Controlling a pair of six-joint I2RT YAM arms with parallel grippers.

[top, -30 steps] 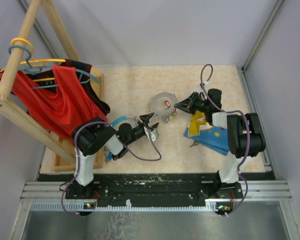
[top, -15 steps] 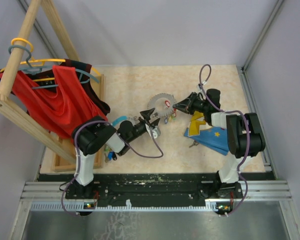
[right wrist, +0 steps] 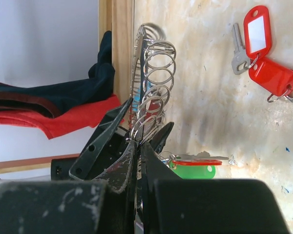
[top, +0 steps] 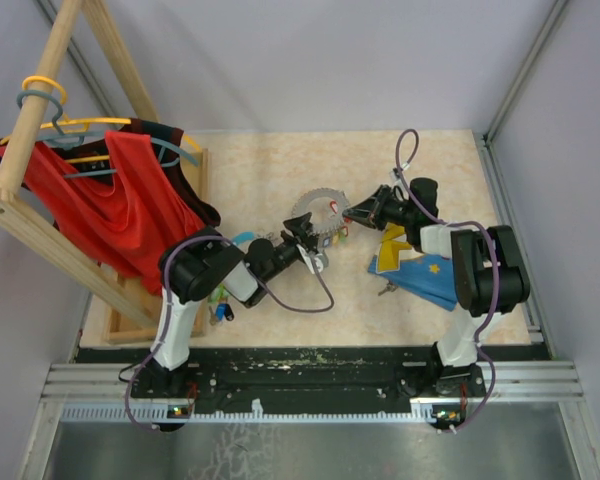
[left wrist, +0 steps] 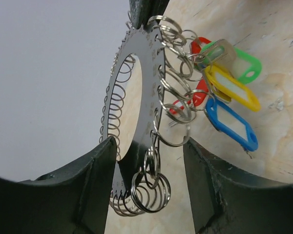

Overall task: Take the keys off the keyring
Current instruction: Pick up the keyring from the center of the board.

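The keyring (top: 315, 211) is a grey disc fringed with silver loops, held roughly flat above the table. My right gripper (top: 356, 212) is shut on its right rim; in the right wrist view the closed gripper (right wrist: 140, 144) pinches the ring edge-on (right wrist: 145, 63). My left gripper (top: 305, 237) is open, and in the left wrist view its gripper (left wrist: 151, 187) straddles the ring's lower part (left wrist: 142, 97) without clamping it. The keys hang from loops: green tag (left wrist: 241, 66), yellow (left wrist: 232, 87), blue (left wrist: 229, 124), red (left wrist: 200, 95).
A wooden rack (top: 40, 215) with red cloth (top: 115, 205) and hangers fills the left side. A blue, yellow and white cloth (top: 420, 268) lies under the right arm. Two loose red-tagged keys (right wrist: 263, 53) lie on the table. Metal frame posts stand at the right.
My left gripper has moved closer at the same height until its fingers stand either side of the keyring. The ring has shifted slightly left. The right gripper has kept its hold.
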